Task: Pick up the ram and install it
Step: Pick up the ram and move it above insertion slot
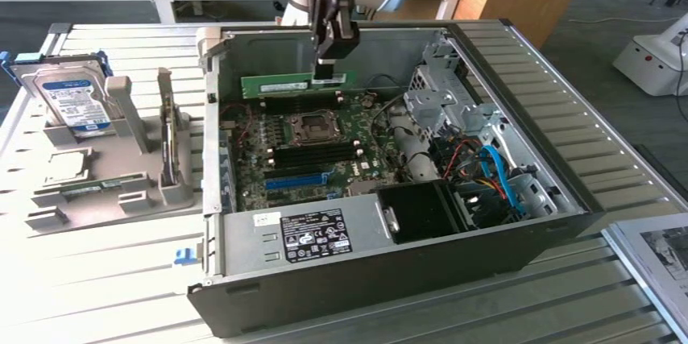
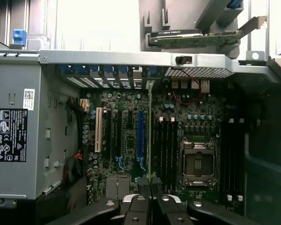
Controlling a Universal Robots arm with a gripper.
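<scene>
Slatted metal counter [image 1: 118, 271] carries an open computer case [image 1: 537, 223]. Above its motherboard [image 1: 322, 168], the hand [image 1: 329, 70] is clamped narrow on the ram [image 1: 279, 84], held on edge. Done well, the stick should probably run parallel to the black memory slots [image 1: 312, 151], level and square.
</scene>
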